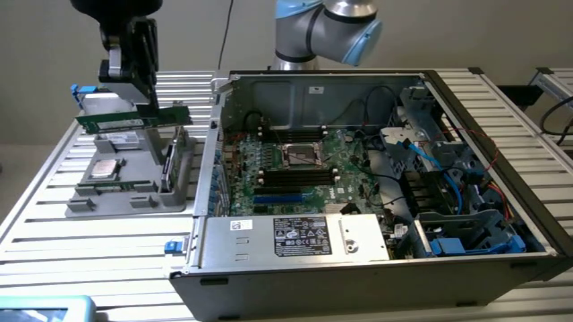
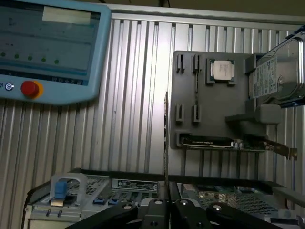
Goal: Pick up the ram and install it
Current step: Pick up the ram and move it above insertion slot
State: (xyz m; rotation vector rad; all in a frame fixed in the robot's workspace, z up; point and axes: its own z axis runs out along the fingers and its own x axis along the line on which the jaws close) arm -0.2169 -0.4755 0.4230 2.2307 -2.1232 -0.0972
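Note:
The ram (image 1: 112, 121) is a thin green stick with a pale label, held level in the air above the grey parts holder (image 1: 125, 191) at the exterior view's left. My gripper (image 1: 149, 107) reaches down from above and is shut on the stick's upper edge. In the wrist view the ram (image 2: 165, 138) shows edge-on as a thin line rising from my gripper (image 2: 164, 207). The open computer case (image 1: 376, 201) lies to the exterior view's right, with black memory slots (image 1: 291, 176) on its motherboard (image 1: 336, 151).
The grey holder (image 2: 214, 102) carries a processor (image 2: 220, 70), a hard drive (image 2: 279, 76) and a green expansion card (image 2: 224, 142). A teach pendant (image 2: 47, 47) with a red button lies on the slatted metal table (image 2: 133, 95). Cables and drive bays (image 1: 465, 228) crowd the case's right side.

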